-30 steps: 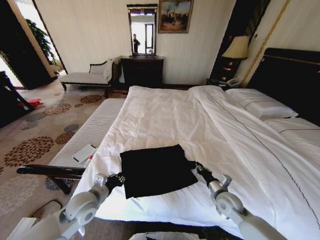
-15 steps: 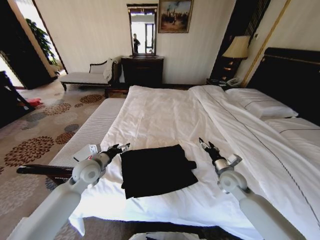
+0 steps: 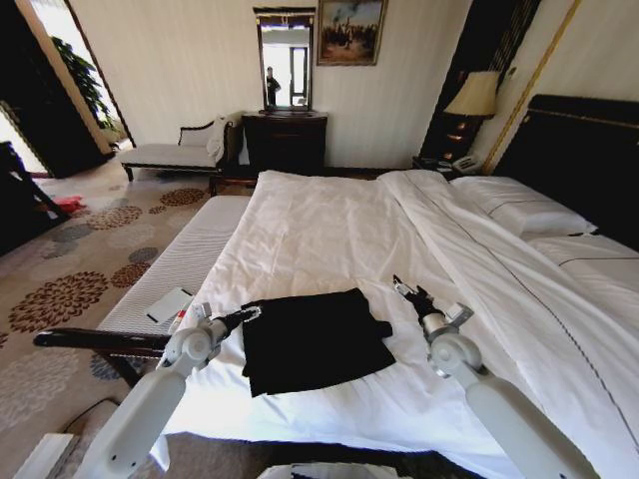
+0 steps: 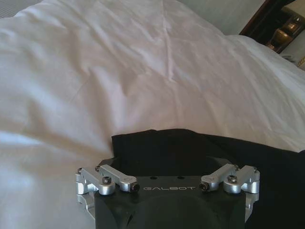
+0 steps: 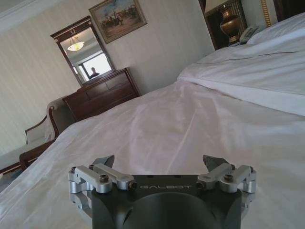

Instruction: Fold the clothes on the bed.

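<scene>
From the head view we are looking down at the black T-shirt (image 3: 315, 339), lying as a compact dark rectangle on the near part of the bed (image 3: 329, 235), between our two hands. Our left gripper (image 3: 246, 315) is hovering just beside the shirt's left edge; our right gripper (image 3: 408, 291) is sitting a little apart from its right edge, over bare sheet.

From the left wrist we are seeing the jaws spread wide, empty, with the shirt's corner directly ahead.

From the right wrist the jaws are standing open too, holding nothing, white bedding beyond.

We are judging the folding mostly done (perhaps one fold left).
</scene>
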Available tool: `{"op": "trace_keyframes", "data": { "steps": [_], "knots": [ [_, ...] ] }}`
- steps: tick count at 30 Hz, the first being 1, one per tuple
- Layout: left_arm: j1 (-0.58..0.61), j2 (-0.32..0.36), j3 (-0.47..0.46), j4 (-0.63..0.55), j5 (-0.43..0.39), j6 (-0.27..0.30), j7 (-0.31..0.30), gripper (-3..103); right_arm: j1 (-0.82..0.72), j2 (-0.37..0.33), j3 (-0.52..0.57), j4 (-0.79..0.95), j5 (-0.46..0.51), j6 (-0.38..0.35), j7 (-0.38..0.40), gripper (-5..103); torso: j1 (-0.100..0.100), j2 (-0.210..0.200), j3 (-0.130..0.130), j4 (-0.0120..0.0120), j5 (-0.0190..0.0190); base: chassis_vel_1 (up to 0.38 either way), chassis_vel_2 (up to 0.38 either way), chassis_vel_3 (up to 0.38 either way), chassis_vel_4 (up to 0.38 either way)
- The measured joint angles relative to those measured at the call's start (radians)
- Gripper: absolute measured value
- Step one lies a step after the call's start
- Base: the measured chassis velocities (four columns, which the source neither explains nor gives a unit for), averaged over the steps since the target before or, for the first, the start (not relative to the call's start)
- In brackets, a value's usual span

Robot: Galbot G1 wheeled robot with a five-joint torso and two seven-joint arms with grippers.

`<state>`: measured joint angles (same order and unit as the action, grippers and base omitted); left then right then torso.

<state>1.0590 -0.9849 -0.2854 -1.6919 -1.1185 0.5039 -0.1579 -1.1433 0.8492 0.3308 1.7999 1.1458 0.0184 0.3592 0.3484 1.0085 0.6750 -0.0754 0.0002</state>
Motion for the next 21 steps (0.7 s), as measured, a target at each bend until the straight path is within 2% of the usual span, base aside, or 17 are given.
{"op": "trace_keyframes", "data": {
  "steps": [9,14,21],
  "knots": [
    [0.003,-0.031,-0.061,0.029,0.014,-0.045,-0.021,100,-0.008,0.002,0.003,-0.006,0.002,-0.002,0.005,100,0.000,0.000,0.000,0.0002,0.0000,0.000,0.000,0.000,0.000],
    [0.002,-0.033,-0.061,0.021,0.008,-0.046,-0.022,100,-0.012,0.002,0.005,-0.005,0.001,-0.003,0.010,100,0.000,0.000,0.000,0.0001,0.0000,0.000,0.000,0.000,0.000],
    [0.010,-0.065,-0.034,0.030,0.048,-0.046,-0.016,102,-0.011,0.001,0.009,0.001,0.001,-0.007,0.022,100,0.000,0.000,0.000,0.0002,-0.0002,0.000,0.000,0.000,0.000]
  ]
}}
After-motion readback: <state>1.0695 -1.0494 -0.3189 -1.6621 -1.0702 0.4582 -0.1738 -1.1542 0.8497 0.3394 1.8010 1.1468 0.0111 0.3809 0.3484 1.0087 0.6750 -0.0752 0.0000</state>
